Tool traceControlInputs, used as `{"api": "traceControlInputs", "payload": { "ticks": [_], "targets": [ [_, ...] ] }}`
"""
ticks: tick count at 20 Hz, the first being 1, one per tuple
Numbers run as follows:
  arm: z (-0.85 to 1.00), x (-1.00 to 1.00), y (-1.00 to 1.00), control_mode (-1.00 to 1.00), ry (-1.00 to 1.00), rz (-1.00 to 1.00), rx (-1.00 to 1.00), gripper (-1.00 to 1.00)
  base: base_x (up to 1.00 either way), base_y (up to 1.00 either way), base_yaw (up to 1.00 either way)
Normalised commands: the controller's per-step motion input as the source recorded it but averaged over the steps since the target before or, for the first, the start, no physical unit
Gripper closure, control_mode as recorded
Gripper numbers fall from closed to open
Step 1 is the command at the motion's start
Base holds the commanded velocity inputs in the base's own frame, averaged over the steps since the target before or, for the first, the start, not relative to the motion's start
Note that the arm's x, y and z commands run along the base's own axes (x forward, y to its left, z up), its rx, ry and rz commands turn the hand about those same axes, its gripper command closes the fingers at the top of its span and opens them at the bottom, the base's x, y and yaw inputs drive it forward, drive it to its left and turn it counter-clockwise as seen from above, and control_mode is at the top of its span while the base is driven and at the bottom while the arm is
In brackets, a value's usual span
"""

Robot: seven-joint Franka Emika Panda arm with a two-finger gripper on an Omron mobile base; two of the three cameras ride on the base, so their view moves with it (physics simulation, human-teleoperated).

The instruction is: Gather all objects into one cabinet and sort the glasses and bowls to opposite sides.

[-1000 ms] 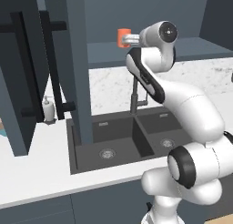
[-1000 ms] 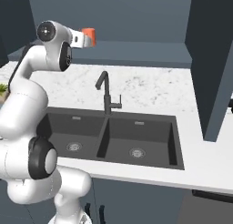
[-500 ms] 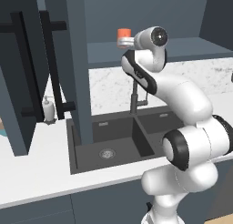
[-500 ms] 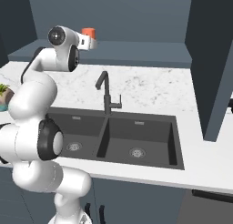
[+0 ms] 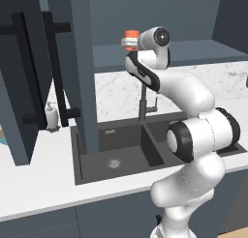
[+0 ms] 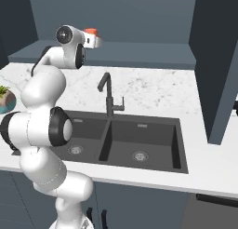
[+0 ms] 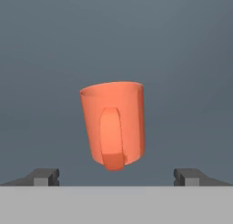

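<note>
The gripper (image 7: 116,176) has its jaws wide apart, clamped on nothing. The plain orange cup with a handle (image 7: 114,124) stands upright just ahead, between the two fingertips (image 7: 44,176), against the dark slate-blue cabinet wall (image 7: 116,36).

Orange cup (image 7: 113,125): plain, cylindrical, with a handle facing my hand camera. It stands nearly upright, leaning slightly, before a plain grey-blue surface. It sits centred ahead of my pincer (image 7: 116,176), apart from both spread tips. In the left base view the cup (image 5: 130,40) shows beside my wrist, up at cabinet height.
</note>
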Motion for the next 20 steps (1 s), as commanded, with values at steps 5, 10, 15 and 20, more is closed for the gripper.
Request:
{"api": "traceControlInputs", "payload": {
  "ticks": [5,10,15,20],
  "targets": [
    [0.0,0.36,0.11,-1.0,0.01,0.0,0.0,-1.0,0.0,0.0,0.0],
    [0.0,0.36,0.05,-1.0,0.0,0.0,0.0,-1.0,0.0,0.0,0.0],
    [0.0,0.14,0.0,-1.0,0.0,0.0,0.0,-1.0,0.0,0.0,0.0],
    [0.0,0.0,0.0,-1.0,0.0,0.0,0.0,-1.0,0.0,0.0,0.0]
  ]
}}
